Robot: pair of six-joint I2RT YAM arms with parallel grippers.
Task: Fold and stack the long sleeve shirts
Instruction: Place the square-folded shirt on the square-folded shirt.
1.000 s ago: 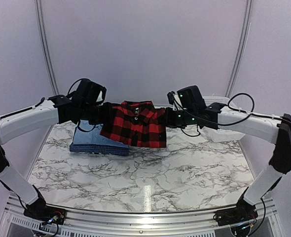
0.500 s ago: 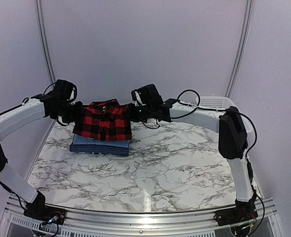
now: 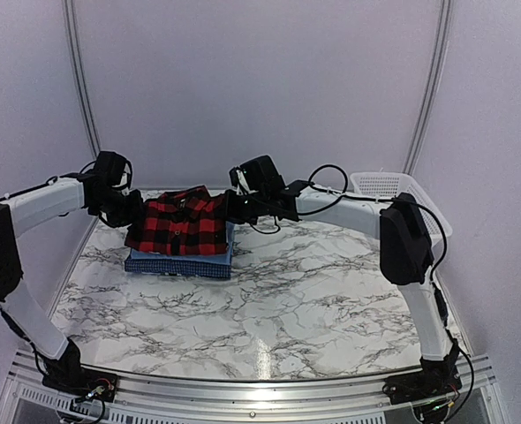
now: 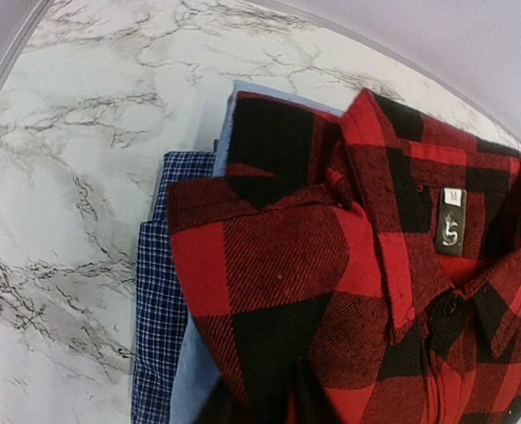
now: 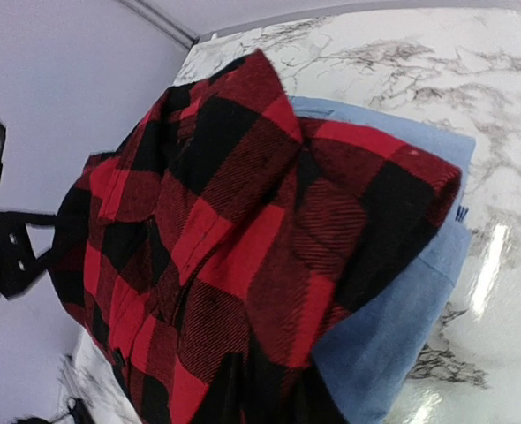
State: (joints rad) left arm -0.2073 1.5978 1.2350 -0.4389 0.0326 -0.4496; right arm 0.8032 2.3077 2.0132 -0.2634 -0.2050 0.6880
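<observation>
The folded red-and-black plaid shirt (image 3: pixel 179 225) lies on top of a stack at the back left of the table. Under it are a light blue shirt (image 5: pixel 402 336) and, lowest, a dark blue checked shirt (image 3: pixel 177 263). My left gripper (image 3: pixel 130 212) is at the plaid shirt's left edge and my right gripper (image 3: pixel 236 208) at its right edge. In each wrist view the dark fingers stand close together at the bottom of the picture with plaid cloth between them as they open. The collar and size label (image 4: pixel 450 231) face up.
A white mesh basket (image 3: pixel 393 187) stands at the back right, behind the right arm. The marble table (image 3: pixel 313 300) stretches in front of the stack. The right arm reaches across the back of the table towards the left.
Both arms carried the plaid shirt leftwards from mid-air and lowered it onto the blue shirts. Its upper part is still up between the grippers, not yet flat on the stack.
</observation>
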